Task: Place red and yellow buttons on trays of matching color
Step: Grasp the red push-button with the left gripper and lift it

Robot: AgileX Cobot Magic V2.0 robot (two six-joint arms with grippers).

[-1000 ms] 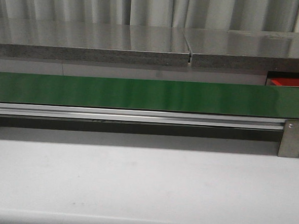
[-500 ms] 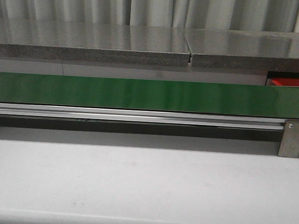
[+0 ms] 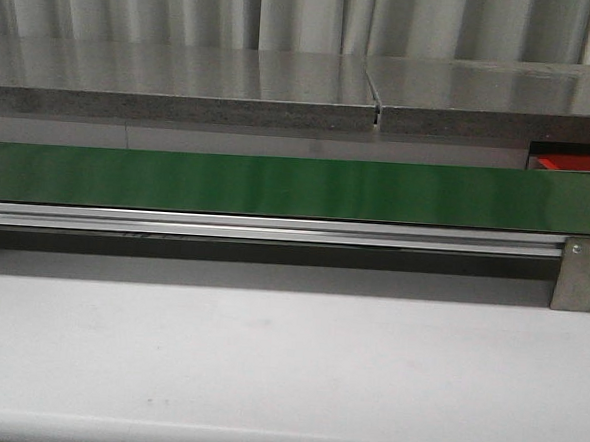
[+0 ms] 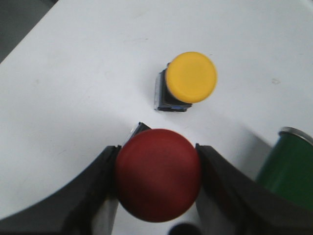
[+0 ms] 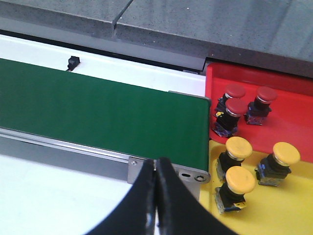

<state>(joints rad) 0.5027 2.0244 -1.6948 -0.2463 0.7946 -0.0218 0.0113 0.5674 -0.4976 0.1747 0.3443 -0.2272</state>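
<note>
In the left wrist view my left gripper [image 4: 157,169] is shut on a red button [image 4: 157,174], its black fingers [image 4: 100,183] pressed against both sides of the round cap. A yellow button [image 4: 190,78] stands on the white table just beyond it, apart from the fingers. In the right wrist view my right gripper [image 5: 156,169] is shut with nothing in it, above the end of the green conveyor belt [image 5: 98,115]. Beside that end lie a red tray [image 5: 288,103] with three red buttons [image 5: 235,108] and a yellow tray [image 5: 274,210] with three yellow buttons [image 5: 239,181].
The green conveyor belt stands close beside my left gripper. The front view shows only the green conveyor belt [image 3: 297,186], its metal rail [image 3: 274,230], the white table [image 3: 286,361] and a grey counter [image 3: 183,84]; a bit of red tray [image 3: 569,163] shows far right.
</note>
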